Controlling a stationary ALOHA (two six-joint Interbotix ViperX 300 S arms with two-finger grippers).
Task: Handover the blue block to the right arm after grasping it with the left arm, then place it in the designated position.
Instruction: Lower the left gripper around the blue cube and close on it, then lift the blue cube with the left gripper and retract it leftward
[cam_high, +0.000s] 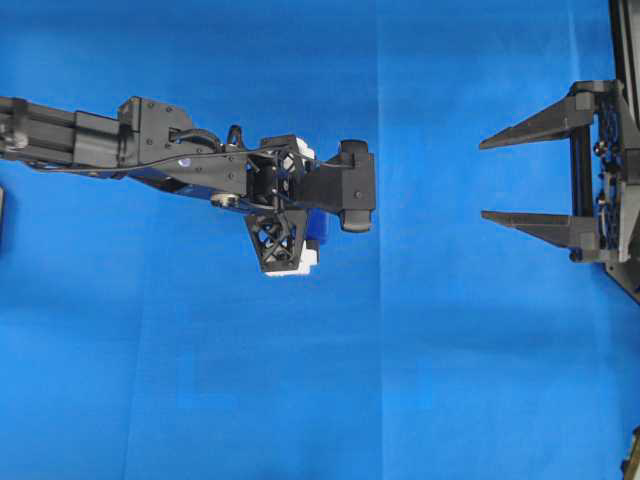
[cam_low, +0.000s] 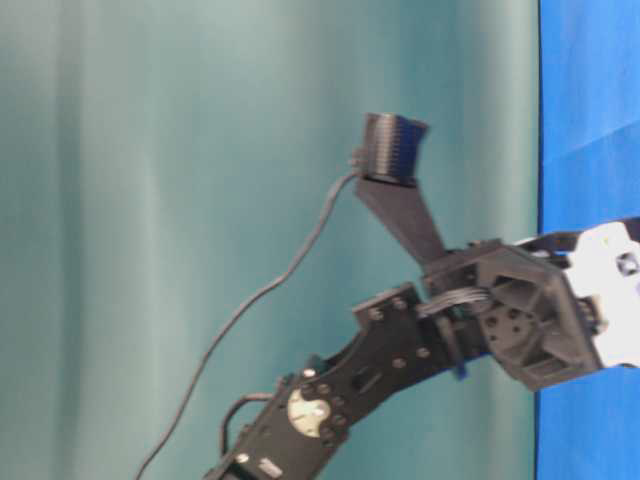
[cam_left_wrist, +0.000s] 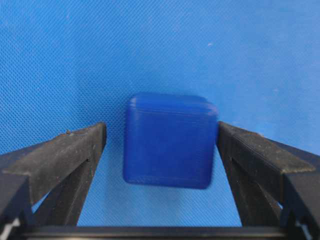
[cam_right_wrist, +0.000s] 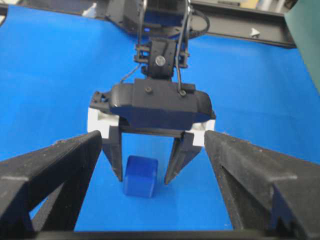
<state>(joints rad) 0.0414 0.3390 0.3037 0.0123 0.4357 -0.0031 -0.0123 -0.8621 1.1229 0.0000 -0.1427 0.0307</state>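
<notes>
Grasp not yet made: I'm straddling blue block (cam_left_wrist: 170, 140) with left gripper (cam_right_wrist: 144, 162) spread; right gripper (cam_high: 515, 178) waiting agape; handover, placement remaining.

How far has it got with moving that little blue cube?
Barely begun. Done: the left pincer is down around the block, one finger on each side. In hand: the grasp itself; the pincer is open and the block sits on the cloth, not lifted. Left: closing, lifting, handing over to the right pincer, which waits open at the side, then placing it. No marked spot shows.
</notes>
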